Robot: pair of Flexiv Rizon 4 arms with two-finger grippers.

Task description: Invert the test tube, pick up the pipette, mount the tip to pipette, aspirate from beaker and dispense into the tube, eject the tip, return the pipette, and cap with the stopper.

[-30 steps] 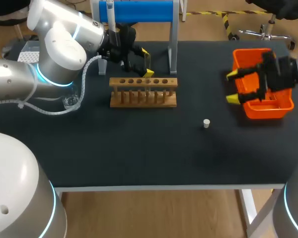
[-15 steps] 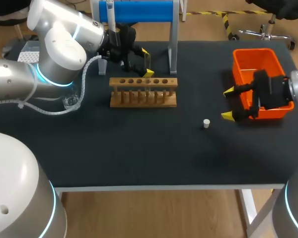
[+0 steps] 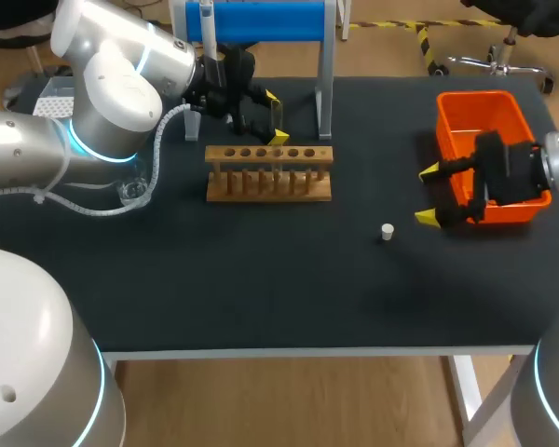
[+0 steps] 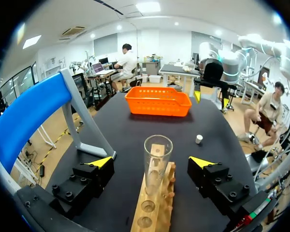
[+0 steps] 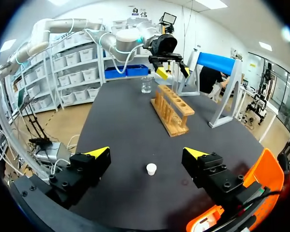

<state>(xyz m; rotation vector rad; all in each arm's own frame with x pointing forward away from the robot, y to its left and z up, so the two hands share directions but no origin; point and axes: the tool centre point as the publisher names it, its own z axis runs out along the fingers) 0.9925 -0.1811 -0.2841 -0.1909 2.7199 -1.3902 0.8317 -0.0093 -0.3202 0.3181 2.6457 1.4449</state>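
Left wrist view: saw left jaws spread, flanking tube (image 4: pixel 158 162) without touching it. Found tube upright in rack (image 4: pixel 154 215). Farther on, spotted stopper (image 4: pixel 198 139) lying alone on worktop (image 4: pixel 130 130), then orange bin (image 4: pixel 158 101), right jaws spread wide beside it, near stopper.

A: Logged left arm (image 3: pixel 112 93): rounded silver-white shell, glowing cyan ring (image 3: pixel 74 142), white corrugated cable (image 3: pixel 158 154).
B: Noted. On left claw (image 4: pixel 151 162) and right claw (image 5: pixel 147 153): black blocky fingers (image 4: pixel 82 186), socket screws (image 4: pixel 67 195), yellow wedge tips (image 4: pixel 100 162).
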